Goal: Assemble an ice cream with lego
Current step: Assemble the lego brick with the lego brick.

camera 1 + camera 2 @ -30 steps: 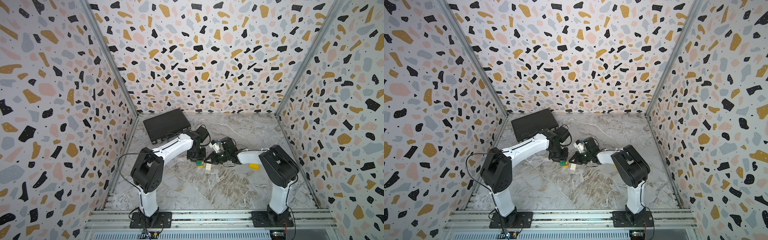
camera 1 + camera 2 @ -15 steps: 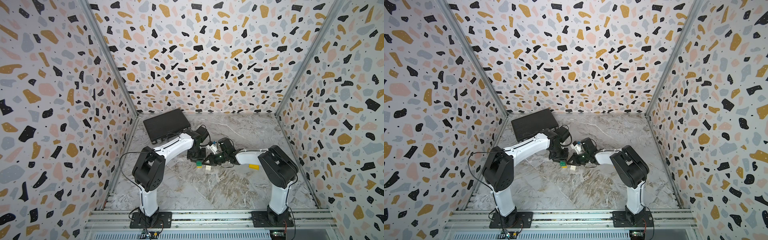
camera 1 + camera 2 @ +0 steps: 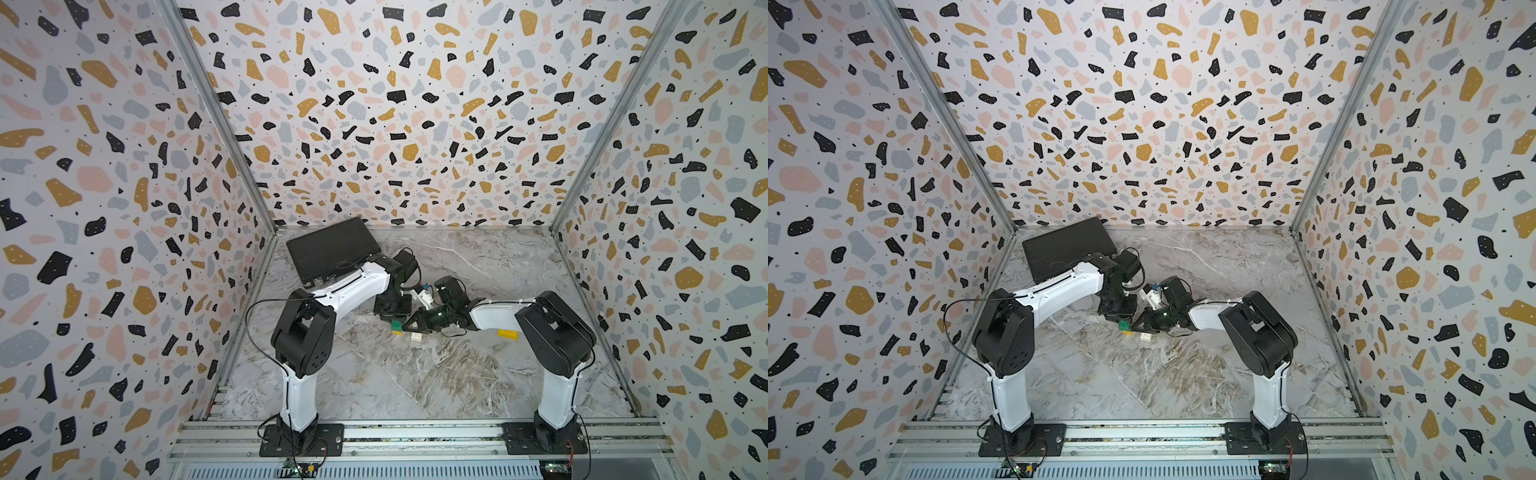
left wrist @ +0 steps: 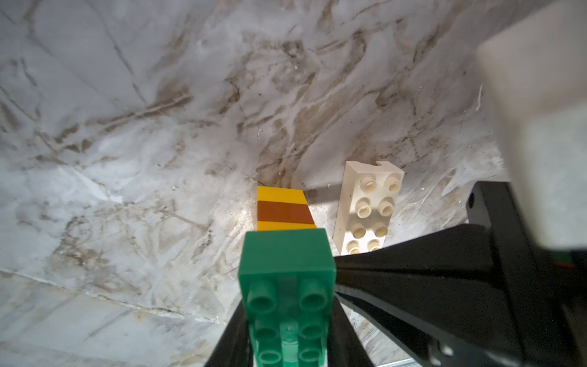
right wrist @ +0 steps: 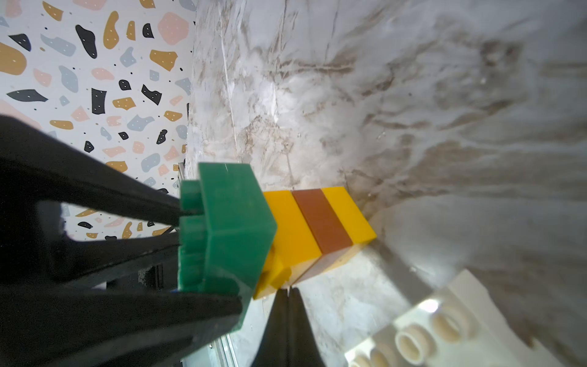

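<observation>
Marble worktop [image 3: 415, 386], speckled walls all round, and we're mid-build. Left fingers [image 4: 232, 346] pinch the green brick [image 4: 286, 254] low over the worktop, with the yellow-brown-yellow stick [image 4: 282, 208] snapped on below it and its end seemingly touching the surface. Right fingers [image 5: 276, 336] are pressed together, holding nothing, their tip up against the stick where it meets the green. So stick and green band look done. Left, by my reckoning: the white brick [image 4: 368, 206], loose just beside the stick, and the yellow top [image 3: 508, 333], lying by the right arm.
</observation>
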Tool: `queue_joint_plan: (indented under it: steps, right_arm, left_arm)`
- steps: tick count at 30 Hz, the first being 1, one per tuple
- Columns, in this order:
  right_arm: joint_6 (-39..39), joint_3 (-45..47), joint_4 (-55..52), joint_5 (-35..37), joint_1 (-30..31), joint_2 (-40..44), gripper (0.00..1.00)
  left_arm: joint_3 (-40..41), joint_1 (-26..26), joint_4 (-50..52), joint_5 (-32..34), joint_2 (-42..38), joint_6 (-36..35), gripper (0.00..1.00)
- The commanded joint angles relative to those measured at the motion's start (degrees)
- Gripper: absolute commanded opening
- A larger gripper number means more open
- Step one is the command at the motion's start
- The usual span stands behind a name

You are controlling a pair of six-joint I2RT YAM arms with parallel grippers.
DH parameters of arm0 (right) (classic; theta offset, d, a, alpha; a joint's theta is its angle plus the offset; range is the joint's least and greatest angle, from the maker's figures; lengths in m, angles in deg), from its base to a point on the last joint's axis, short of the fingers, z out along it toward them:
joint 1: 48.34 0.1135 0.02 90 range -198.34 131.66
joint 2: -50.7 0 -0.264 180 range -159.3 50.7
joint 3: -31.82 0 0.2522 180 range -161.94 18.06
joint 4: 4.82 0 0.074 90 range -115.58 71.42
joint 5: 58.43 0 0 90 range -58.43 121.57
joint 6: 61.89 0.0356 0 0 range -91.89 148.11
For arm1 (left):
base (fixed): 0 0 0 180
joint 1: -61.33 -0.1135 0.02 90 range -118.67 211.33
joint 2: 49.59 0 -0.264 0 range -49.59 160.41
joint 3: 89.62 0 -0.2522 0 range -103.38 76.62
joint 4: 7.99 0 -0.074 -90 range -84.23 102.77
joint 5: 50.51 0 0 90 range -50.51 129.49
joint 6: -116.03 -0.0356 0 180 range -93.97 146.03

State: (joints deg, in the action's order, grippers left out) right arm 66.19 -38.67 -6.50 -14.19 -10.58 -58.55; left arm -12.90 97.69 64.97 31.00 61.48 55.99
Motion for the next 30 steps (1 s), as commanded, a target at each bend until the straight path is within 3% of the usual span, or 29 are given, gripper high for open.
queue_joint_plan:
  steps: [1,13,30]
  right_arm:
    - [-0.5,0.0,0.6,-0.7,0.5,1.0,0.03]
    - [-2.4,-0.2,-3.4,3.8,0.0,2.4,0.06]
    - [-0.7,1.3,-0.9,4.3,-1.2,3.0,0.08]
  left_arm:
    - [0.1,-0.1,1.2,-1.6,3.9,-4.5,0.00]
    - [-1.5,0.0,3.4,1.7,5.9,-13.9,0.00]
    - [-7.4,1.7,5.8,5.1,10.0,-5.0,0.05]
